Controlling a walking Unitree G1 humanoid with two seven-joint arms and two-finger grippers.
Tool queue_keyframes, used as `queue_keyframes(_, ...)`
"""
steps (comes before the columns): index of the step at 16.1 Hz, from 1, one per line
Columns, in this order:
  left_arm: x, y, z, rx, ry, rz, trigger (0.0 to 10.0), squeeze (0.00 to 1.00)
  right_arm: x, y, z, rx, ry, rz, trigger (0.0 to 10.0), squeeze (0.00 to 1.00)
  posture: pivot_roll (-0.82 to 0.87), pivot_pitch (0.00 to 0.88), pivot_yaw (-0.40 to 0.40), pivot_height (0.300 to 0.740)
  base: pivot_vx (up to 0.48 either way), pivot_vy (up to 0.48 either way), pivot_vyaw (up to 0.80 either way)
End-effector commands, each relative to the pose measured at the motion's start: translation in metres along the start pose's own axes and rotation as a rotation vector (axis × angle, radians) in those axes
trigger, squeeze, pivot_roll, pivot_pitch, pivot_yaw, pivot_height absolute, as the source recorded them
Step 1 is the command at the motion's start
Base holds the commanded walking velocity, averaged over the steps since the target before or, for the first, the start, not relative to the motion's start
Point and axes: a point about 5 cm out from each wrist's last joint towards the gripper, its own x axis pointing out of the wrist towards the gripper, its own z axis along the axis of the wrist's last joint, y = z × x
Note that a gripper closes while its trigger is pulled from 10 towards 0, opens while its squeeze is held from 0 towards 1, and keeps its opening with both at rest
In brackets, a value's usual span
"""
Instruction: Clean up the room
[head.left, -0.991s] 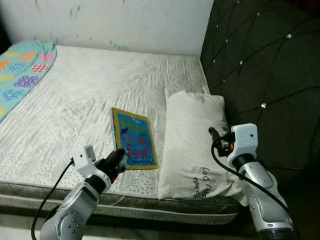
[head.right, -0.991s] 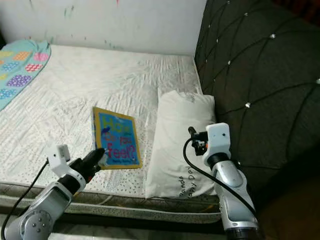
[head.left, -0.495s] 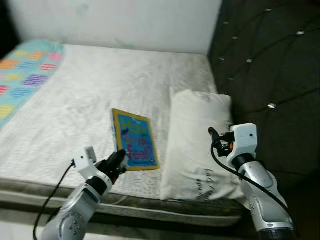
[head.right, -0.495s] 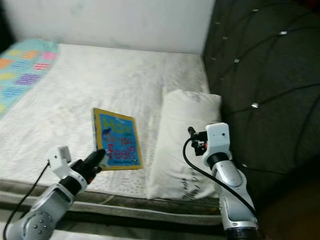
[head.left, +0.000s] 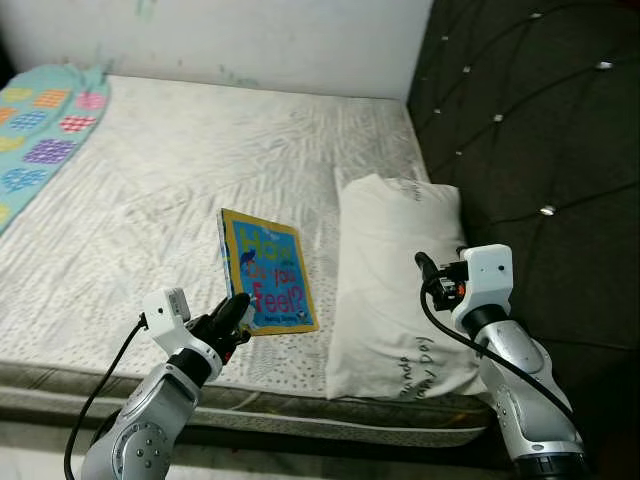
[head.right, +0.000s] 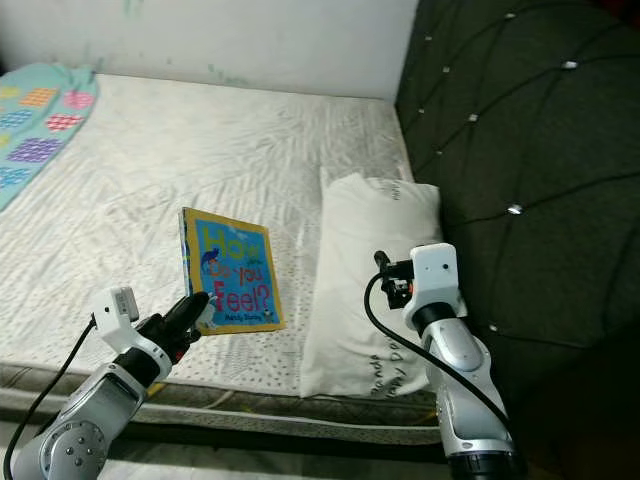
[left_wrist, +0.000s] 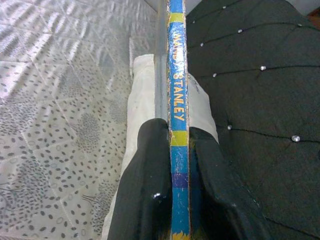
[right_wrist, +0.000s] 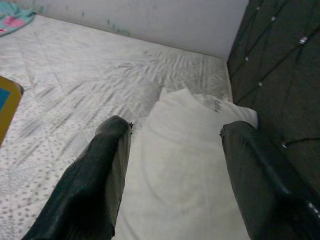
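A blue and yellow picture book (head.left: 266, 270) is tilted up off the white mattress (head.left: 200, 160), its near corner held. My left gripper (head.left: 232, 318) is shut on that corner; in the left wrist view the book's spine (left_wrist: 177, 90) runs between the two black fingers (left_wrist: 145, 190). A white pillow (head.left: 400, 270) lies to the right of the book, against the headboard. My right gripper (head.left: 428, 272) hovers open over the pillow's near half (right_wrist: 185, 170), with nothing between its fingers.
A dark tufted headboard (head.left: 530, 120) rises along the right side. A patterned teal blanket (head.left: 40, 120) lies at the far left of the bed. A white wall (head.left: 220, 40) runs behind. The mattress's front edge (head.left: 300, 410) is just below my arms.
The book is still held off the mattress in my left gripper. The camera has shifted a little. The right arm stays over the pillow.
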Motion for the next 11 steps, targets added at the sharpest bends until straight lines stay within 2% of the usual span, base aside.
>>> queue_keyframes(1,0.0017,-0.0092,0.0062,0.012,-0.038,-0.061,10.0,0.00,0.0006,-0.0029,0.0029,-0.007,-0.009,-0.007,10.0,0.00,-0.08,0.014,-0.047,0.740,0.330,0.000,0.00)
queue_keyframes(5,0.0021,-0.0097,0.0054,0.013,-0.036,-0.065,10.0,0.00,0.0008,-0.0029,0.0024,-0.009,-0.008,-0.009,10.0,0.00,-0.08,0.014,-0.045,0.740,0.302,0.000,0.00)
queue_keyframes(11,0.0034,-0.0080,0.0017,0.024,-0.013,-0.037,10.0,0.00,0.0015,-0.0014,0.0024,-0.019,-0.011,0.000,10.0,0.00,-0.08,0.014,-0.047,0.740,0.000,0.000,0.00)
